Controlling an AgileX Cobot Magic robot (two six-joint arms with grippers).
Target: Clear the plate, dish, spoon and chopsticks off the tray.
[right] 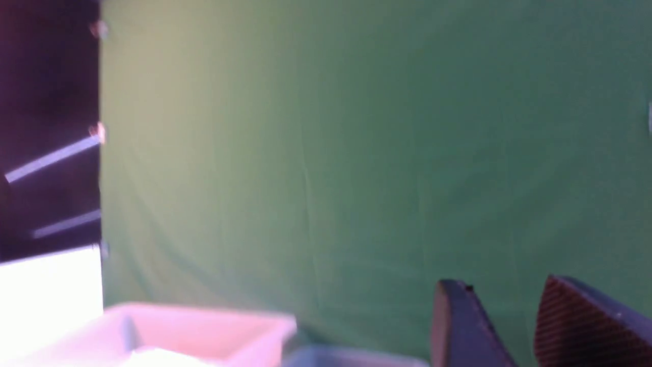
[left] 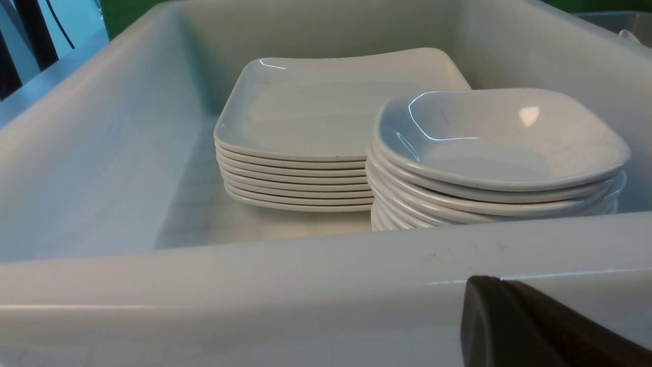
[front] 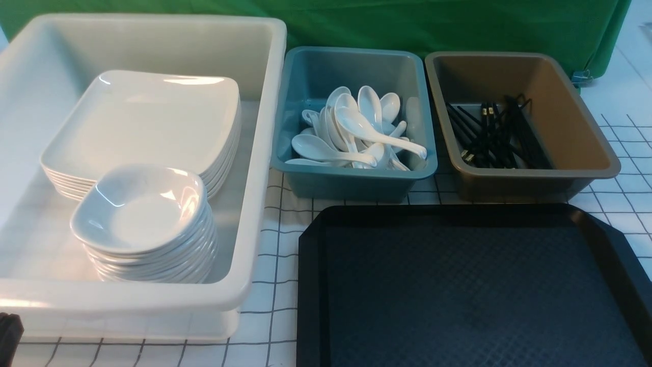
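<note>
Dishware Sits in the White Bin, Left of the Black Tray

Large white plates lie stacked in the white bin at the left, with a stack of small dishes on their near side. White spoons are heaped in the blue bin, just right of it. Black chopsticks lie jumbled in the brown bin, farther right. The tray is on the near side of those two bins, on the grid-patterned tabletop. The left claw is closed, near the white bin's near rim. The right claw stands open, holding nothing, before a green cloth.
</note>
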